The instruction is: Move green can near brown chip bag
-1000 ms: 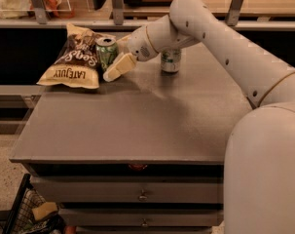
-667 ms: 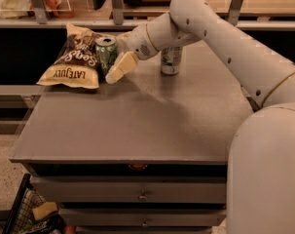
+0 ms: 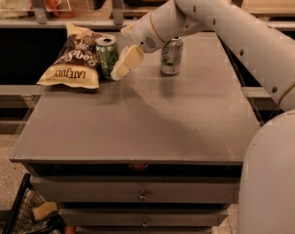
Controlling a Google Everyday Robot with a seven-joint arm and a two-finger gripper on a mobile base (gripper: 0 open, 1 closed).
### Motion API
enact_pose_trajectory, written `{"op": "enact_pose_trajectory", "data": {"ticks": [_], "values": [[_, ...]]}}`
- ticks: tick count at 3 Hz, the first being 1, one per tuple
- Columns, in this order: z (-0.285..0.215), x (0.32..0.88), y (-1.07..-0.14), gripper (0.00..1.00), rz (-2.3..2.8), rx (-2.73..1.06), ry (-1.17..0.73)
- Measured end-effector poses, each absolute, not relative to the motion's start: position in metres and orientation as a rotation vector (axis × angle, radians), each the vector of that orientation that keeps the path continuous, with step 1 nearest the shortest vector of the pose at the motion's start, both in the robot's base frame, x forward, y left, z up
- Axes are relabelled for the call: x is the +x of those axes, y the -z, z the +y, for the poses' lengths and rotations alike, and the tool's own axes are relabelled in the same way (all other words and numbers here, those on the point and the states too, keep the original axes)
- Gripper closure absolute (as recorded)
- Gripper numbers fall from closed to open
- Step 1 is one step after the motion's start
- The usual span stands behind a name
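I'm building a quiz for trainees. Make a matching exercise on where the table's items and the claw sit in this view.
1 dark green soda can
2 crinkly brown chip bag
3 pale silver-white can
4 cream claw

a leftmost on the grey table
b rightmost, standing apart
c just right of the green can
d between bag and claw

Pairs: 1-d, 2-a, 3-b, 4-c

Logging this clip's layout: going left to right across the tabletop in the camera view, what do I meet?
brown chip bag → green can → gripper, at that can's right side → silver-white can
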State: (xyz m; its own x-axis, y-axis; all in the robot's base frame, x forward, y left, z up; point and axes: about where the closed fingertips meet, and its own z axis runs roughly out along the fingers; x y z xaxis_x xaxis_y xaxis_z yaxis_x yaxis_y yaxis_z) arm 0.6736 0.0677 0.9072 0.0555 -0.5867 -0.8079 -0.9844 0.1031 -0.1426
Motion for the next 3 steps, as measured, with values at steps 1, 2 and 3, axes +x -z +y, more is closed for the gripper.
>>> {"op": "enact_pose_trajectory", "data": {"ticks": [1,2,3], "values": [[0.045,0.665,-0.921,0.00,1.669,-1.591,-0.582],[0.017,0.657,-0.934,0.00,1.714,-1.599,-0.511],[0.015,0.656,-0.935,0.00,1.717,-1.600,-0.505]]}}
